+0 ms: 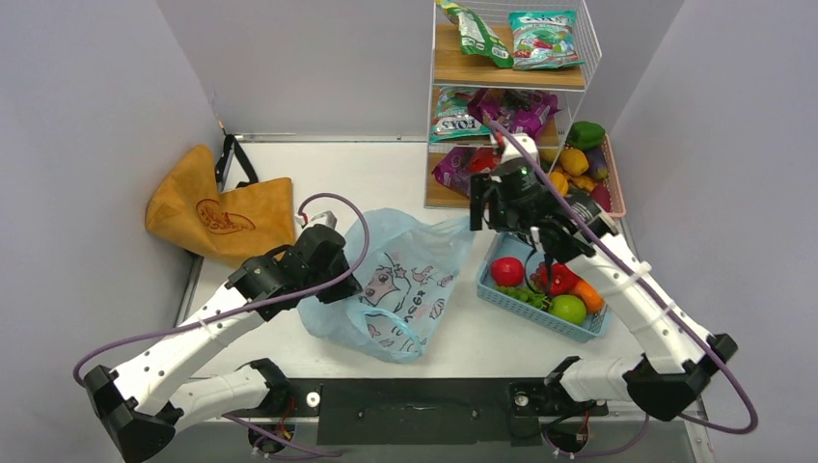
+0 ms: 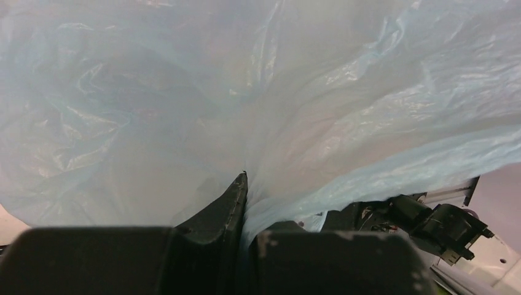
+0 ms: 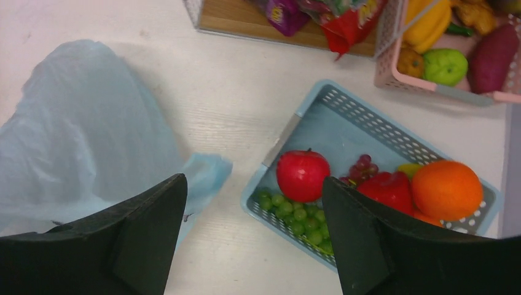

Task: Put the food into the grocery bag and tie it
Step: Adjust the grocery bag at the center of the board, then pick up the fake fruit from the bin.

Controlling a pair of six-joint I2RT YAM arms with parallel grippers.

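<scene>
The light blue grocery bag [image 1: 405, 280] lies crumpled mid-table, cartoon print up. My left gripper [image 1: 340, 280] is at its left edge; in the left wrist view the gripper [image 2: 246, 184] is shut on a fold of the bag [image 2: 246, 92], which fills the view. The food lies in a blue basket [image 1: 590, 331]: a red apple [image 3: 302, 175], green grapes [image 3: 295, 215], a red pepper [image 3: 387, 187], an orange [image 3: 446, 189]. My right gripper [image 1: 542, 258] hovers open and empty by the basket's far-left corner. The bag [image 3: 80, 141] lies to its left.
A tan tote [image 1: 220, 207] with black straps lies at the back left. A wire shelf rack [image 1: 511, 87] with snack packets stands at the back right. Beside it is a pink basket [image 1: 614, 183] with more produce. Grey walls close in on both sides.
</scene>
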